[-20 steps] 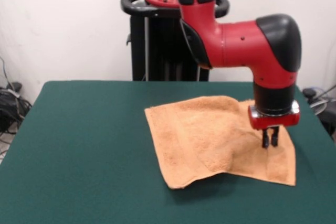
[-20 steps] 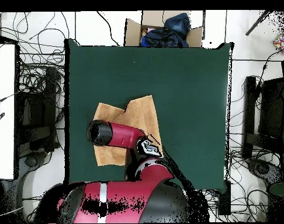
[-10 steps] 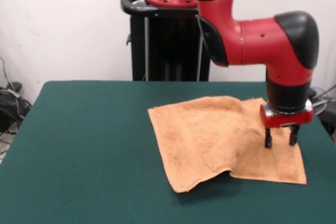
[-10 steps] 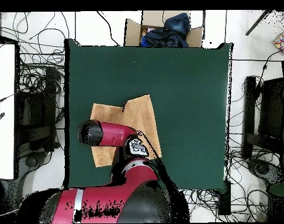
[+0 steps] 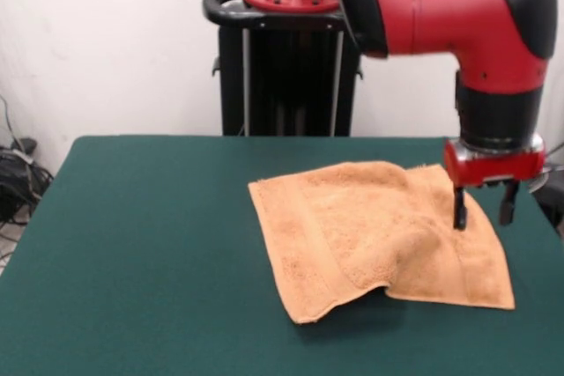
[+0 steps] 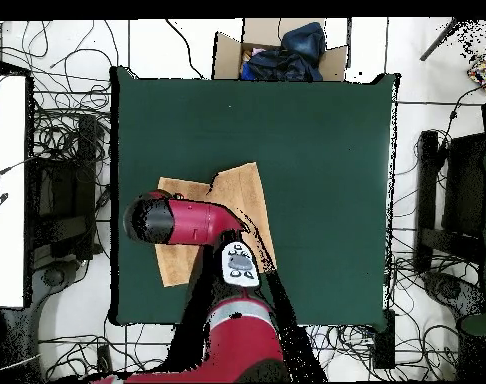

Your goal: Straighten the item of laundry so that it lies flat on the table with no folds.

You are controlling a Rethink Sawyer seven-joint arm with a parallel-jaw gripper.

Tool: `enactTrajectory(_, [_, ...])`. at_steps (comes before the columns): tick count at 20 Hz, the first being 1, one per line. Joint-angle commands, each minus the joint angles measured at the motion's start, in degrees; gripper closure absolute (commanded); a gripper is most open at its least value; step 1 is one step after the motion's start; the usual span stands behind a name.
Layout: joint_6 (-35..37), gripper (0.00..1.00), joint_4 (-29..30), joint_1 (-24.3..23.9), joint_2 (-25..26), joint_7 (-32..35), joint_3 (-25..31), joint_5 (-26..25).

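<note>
The robot's gripper (image 5: 482, 205) hangs with its two dark fingers spread apart and nothing between them. It is raised just above the towel (image 5: 379, 235), over the towel's edge nearest the right side of the front view, and it does not touch the cloth.

Above the gripper a red cuff and a black wrist section lead up to a red elbow with a black cap. From there the red arm (image 5: 423, 6) runs across the top of the front view to the black pedestal (image 5: 286, 77) behind the desk (image 5: 132, 244).

The towel is a light orange terry cloth, lying on the dark green desk top. In the front view it sits toward the right half of the desk, between the middle and the right edge. It is not flat. A raised fold runs through the cloth beside the gripper, and the front part is doubled over, with one corner lifted slightly and casting a shadow on the desk.

From overhead, the arm (image 6: 182, 221) covers much of the towel (image 6: 242, 195); the visible part shows a stepped, uneven outline. A cardboard box (image 6: 277, 45) of dark cloth stands beyond the desk (image 6: 317, 150), on the side far from the robot.
</note>
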Motion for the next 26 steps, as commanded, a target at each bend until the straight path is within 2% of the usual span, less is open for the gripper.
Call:
enactTrajectory(1, [7.33,0.0,0.98,-2.07,-3.16,4.86,-2.91,-3.61])
enactTrajectory(7, [2.17,0.0,5.45,-2.96,-2.05,5.9,-8.29,-8.76])
enactTrajectory(11, [-2.39,0.0,7.7,-6.31,-0.52,5.82,-7.38,-12.27])
enactTrajectory(15, [-3.13,0.0,9.07,-8.22,0.11,5.57,-7.41,-15.39])
enactTrajectory(20, [-3.11,0.0,9.01,-11.18,4.11,4.96,-5.74,-17.69])
enactTrajectory(26, [-5.72,0.0,10.12,-11.6,4.42,6.86,-7.11,-20.44])
